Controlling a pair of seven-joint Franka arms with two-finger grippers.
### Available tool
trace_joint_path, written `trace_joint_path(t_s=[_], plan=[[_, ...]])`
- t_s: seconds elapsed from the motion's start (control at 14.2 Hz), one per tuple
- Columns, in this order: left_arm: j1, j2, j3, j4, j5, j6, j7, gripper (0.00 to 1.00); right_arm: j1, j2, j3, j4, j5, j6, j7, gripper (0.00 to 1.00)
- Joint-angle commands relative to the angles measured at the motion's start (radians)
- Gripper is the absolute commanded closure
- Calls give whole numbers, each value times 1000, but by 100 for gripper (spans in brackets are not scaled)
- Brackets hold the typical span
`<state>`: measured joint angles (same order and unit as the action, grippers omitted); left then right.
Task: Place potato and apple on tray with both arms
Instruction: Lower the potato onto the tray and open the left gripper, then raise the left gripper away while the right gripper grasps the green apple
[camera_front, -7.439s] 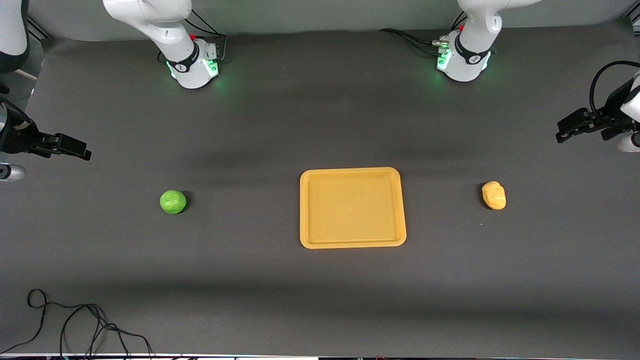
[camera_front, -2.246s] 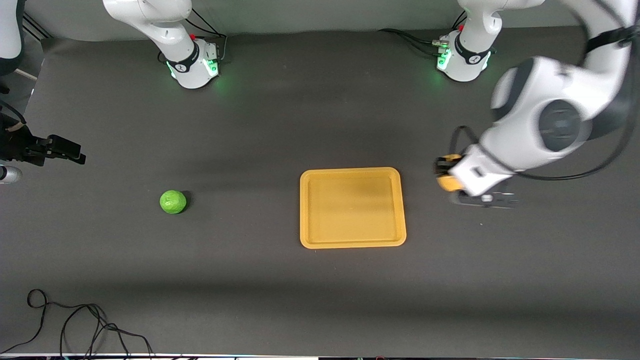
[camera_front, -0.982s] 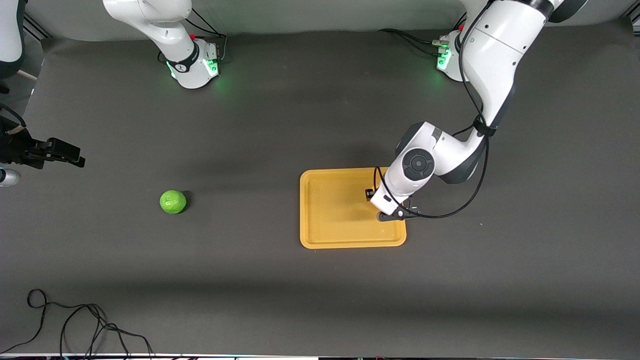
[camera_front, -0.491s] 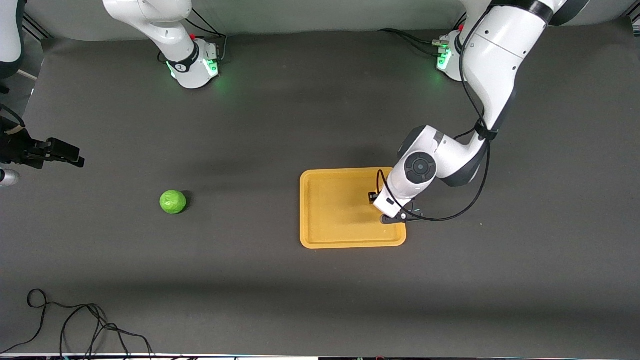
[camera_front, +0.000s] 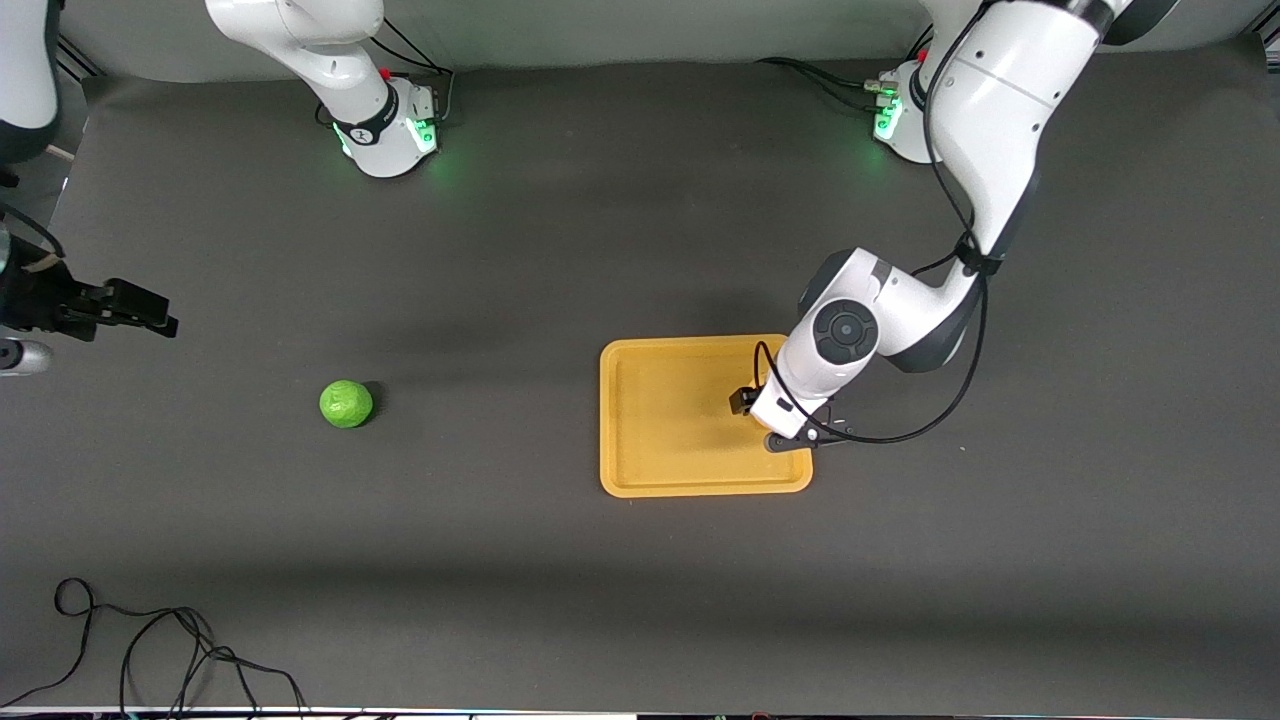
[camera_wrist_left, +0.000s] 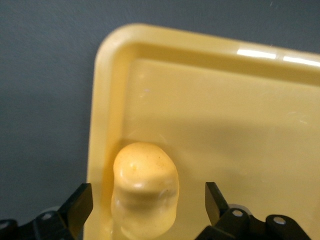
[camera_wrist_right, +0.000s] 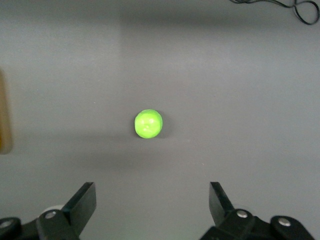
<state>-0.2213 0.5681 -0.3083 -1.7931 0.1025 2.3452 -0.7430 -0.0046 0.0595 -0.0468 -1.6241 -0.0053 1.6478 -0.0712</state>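
Observation:
The yellow-orange tray lies mid-table. My left gripper is low over the tray's end toward the left arm, and its wrist hides the potato in the front view. In the left wrist view the lumpy yellow potato rests on the tray close to the rim, between the fingers of my left gripper, which is open and clear of it on both sides. The green apple sits on the mat toward the right arm's end. My right gripper hangs open there, up in the air, with the apple ahead of it.
A black cable coils on the mat near the front camera's edge at the right arm's end. The two arm bases stand at the table's back edge. A strip of the tray shows in the right wrist view.
My left gripper has opened and let the potato go onto the tray. Its wrist has shifted slightly toward the left arm's end. The right arm has barely moved.

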Motion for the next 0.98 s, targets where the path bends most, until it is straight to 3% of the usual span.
trace_joint_path(t_s=[0.0,0.14,0.42,0.7,0.91], plan=[[65,-109,-8,49,6,-157,-13,0,26,-122,-5,-208,13,139,-6,0],[91,-148,-8,139,5,-307,22,0,43,-151,-7,-345,14,264,-6,0],[242,-186,-9,307,-13,-579,361,0,45,-112,-8,-580,38,597,-7,0],[420,-299,-5,259,-87,-659,600,0,55,61,-7,-609,39,786,-6,0],[479,-423,-2,114,-84,-618,626,0,55,176,-5,-609,39,889,-6,0]])
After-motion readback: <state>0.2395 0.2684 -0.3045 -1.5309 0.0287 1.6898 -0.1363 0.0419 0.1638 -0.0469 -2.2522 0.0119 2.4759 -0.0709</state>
